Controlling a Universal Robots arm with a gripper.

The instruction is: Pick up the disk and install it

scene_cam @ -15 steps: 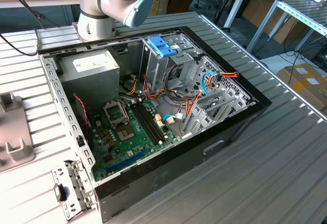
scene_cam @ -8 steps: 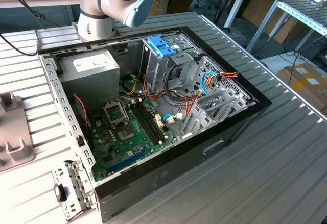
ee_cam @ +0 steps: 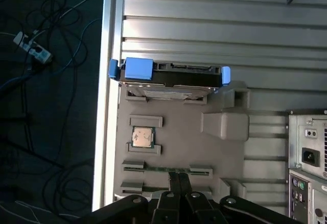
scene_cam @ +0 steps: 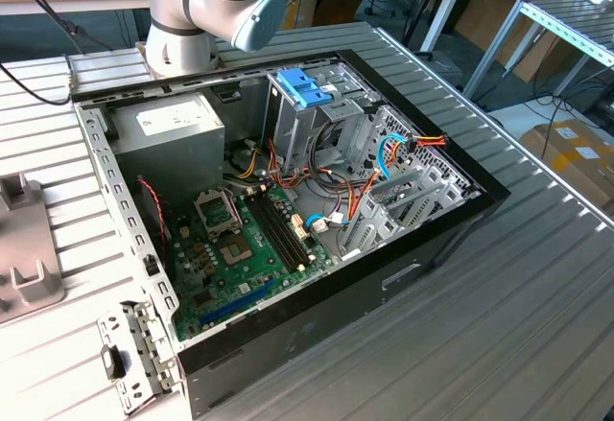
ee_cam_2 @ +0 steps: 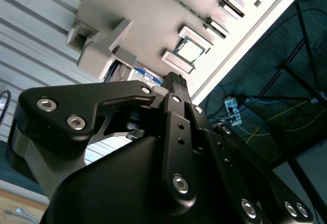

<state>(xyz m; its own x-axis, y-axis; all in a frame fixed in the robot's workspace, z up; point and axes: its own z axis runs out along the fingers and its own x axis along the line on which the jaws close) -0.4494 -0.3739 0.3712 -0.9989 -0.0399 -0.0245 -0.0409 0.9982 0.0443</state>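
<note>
In the first wrist view my pincer (ee_cam: 179,182) is pressed together, gripping nothing, above a grey fixture plate (ee_cam: 230,152). Beyond a small processor chip (ee_cam: 142,137), the disk (ee_cam: 168,78) sits at the plate's far edge, in its holder slots.

The arm (scene_cam: 206,4) is built from thick silver-grey cylindrical joints, one of which is closed by a round light-blue cap (scene_cam: 261,18). In the second wrist view the gripper (ee_cam_2: 176,81) is seen to be made of matte black angular link plates, fastened throughout with bright round-headed screws (ee_cam_2: 46,103).
</note>
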